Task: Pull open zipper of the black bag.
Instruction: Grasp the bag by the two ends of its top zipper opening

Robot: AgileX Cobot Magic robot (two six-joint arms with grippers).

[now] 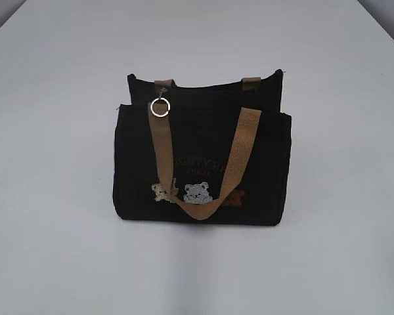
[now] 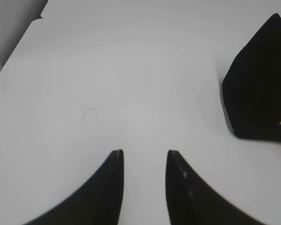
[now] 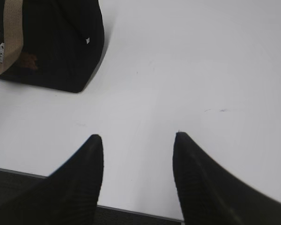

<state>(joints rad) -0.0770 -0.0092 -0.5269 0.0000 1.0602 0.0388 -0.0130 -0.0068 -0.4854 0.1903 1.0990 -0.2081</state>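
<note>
The black bag (image 1: 203,164) stands upright near the middle of the white table (image 1: 59,216), its printed face and bear patches turned toward the exterior camera. One tan handle (image 1: 240,154) droops down over that face, which leaves the top edge uncovered. The zipper runs along that top edge, though the dark line itself is hard to make out against the fabric; its silver ring (image 1: 160,108) hangs at the left end of the top, lying against the front panel, so the pull probably starts from that side.

Neither arm shows in the exterior view. The left gripper (image 2: 144,161) hovers over bare table with its jaws a narrow gap apart and nothing between them; the bag's corner sits well off to its right. The right gripper (image 3: 138,145) hangs near the table's front edge, jaws moderately wide and empty, the bag up to its left. Both seem parked clear of the bag, with the approach not yet begun.

The table is plain, matte white, bearing only faint scuffs; the room beyond shows as dim grey.
</note>
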